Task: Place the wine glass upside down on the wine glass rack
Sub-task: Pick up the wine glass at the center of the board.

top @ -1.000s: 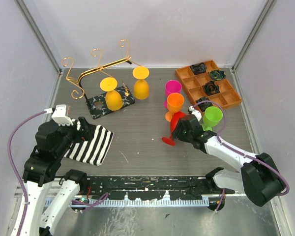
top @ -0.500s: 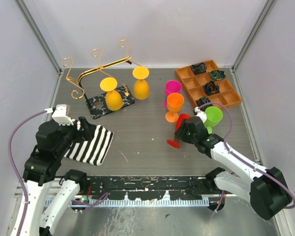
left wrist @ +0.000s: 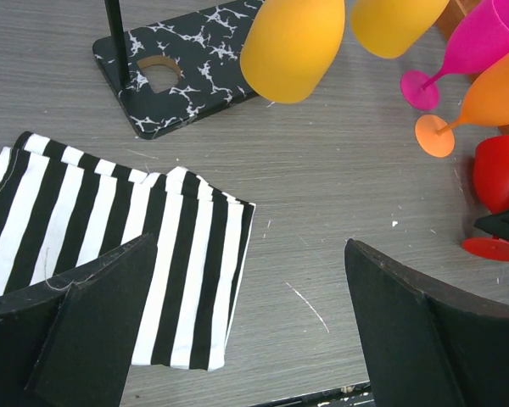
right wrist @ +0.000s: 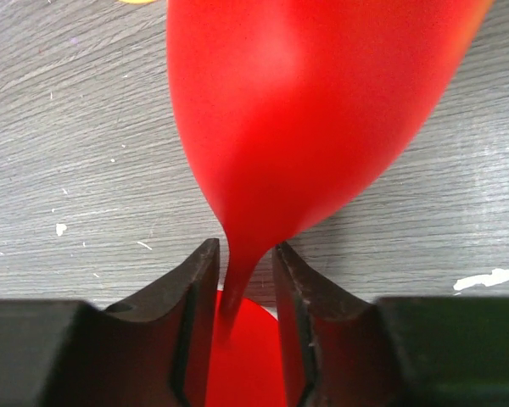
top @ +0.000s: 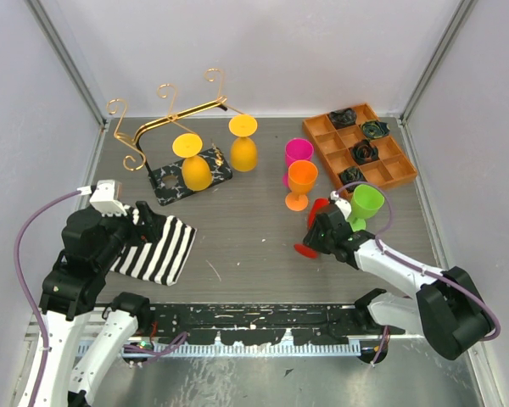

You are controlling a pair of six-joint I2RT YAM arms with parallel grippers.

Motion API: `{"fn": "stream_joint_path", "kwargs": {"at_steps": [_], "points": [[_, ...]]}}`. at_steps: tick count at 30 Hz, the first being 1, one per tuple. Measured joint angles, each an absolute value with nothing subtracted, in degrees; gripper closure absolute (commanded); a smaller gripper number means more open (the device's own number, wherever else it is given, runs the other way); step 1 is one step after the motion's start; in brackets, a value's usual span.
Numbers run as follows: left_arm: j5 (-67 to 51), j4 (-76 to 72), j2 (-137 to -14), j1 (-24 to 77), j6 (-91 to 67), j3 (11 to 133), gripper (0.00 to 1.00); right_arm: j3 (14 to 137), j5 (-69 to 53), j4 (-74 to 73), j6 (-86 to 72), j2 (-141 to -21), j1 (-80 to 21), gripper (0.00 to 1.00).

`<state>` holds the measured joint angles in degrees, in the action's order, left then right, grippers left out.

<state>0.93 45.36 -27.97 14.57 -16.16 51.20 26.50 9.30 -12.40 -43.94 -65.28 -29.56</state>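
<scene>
Right claw [top: 321, 231] has shifted with the red wine glass [top: 318, 209] slightly toward the near edge of the table [top: 237, 229], and has narrowed around the glass's stem.
In the wrist view its jaws flank the stem closely; whether they press it I cannot tell. The glass sits right of the table's middle, near the orange glass [top: 302, 176] and green glass [top: 367, 202], well apart from the wine glass rack [top: 178, 114] at the far left corner. The left claw [left wrist: 248, 246] gapes wide above the striped cloth [left wrist: 110, 229].

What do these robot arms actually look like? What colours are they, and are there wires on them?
The left arm and right arm are white links with chunky black joints. A purple cable loops along each. Each ends in two flat black fingers.
</scene>
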Motion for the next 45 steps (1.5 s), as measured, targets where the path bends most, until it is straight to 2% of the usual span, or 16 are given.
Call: {"fn": "stream_joint_path", "kwargs": {"at_steps": [8,16,19,33,45], "points": [[0.9,45.4,-28.0,14.6,-16.2,51.2,0.01,25.9,9.3,-12.1,-43.9,-64.0,-29.6,0.81],[0.9,45.4,-28.2,14.6,-16.2,51.2,0.01,24.1,9.4,-12.4,-43.9,-60.5,-29.6,0.91],[0.9,45.4,-28.3,14.6,-16.2,51.2,0.01,23.5,9.3,-12.9,-43.5,-57.9,-29.6,0.99],[2.0,45.4,-25.5,14.6,-16.4,51.2,0.02,20.3,3.3,-14.3,-42.5,-35.8,-29.6,0.99],[0.5,46.0,-22.6,14.6,-16.7,53.4,0.02,22.7,2.2,-16.4,-40.1,-26.8,-29.6,0.99]]}}
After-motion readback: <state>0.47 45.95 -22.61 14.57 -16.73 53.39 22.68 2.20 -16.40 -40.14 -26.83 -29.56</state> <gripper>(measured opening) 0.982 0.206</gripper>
